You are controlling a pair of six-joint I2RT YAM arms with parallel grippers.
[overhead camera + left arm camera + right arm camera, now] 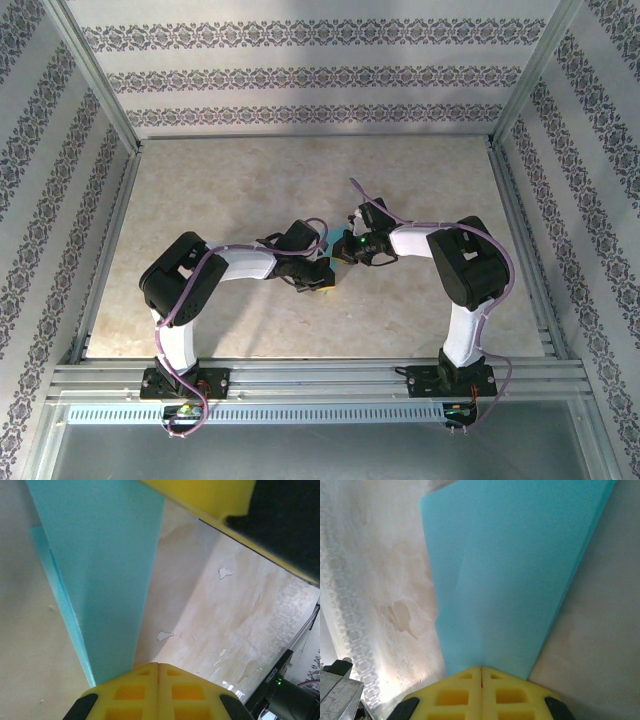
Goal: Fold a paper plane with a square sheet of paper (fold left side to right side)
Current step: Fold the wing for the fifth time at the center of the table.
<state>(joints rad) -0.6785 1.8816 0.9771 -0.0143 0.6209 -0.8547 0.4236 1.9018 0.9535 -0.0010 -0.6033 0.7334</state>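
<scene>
The paper is a folded cyan-blue strip (100, 570) with layered edges, lying on the beige table (250, 180). It narrows toward my left gripper (158, 666). That gripper's yellow jaws are closed together, and their tips rest at the strip's near end, with no paper seen between them. In the right wrist view the same paper (510, 570) spreads away from my right gripper (481, 669), which is also shut with its tips on the sheet. From above, both grippers meet at mid-table, left (318, 280) and right (348, 252), and hide nearly all of the paper. A yellow finger of the right gripper (210, 495) crosses the left wrist view.
The tabletop has small peeled patches (165, 635). Aluminium rails (520, 230) and patterned walls (320, 75) enclose the table on three sides. Black hardware of the right arm (280, 690) sits close beside the left gripper.
</scene>
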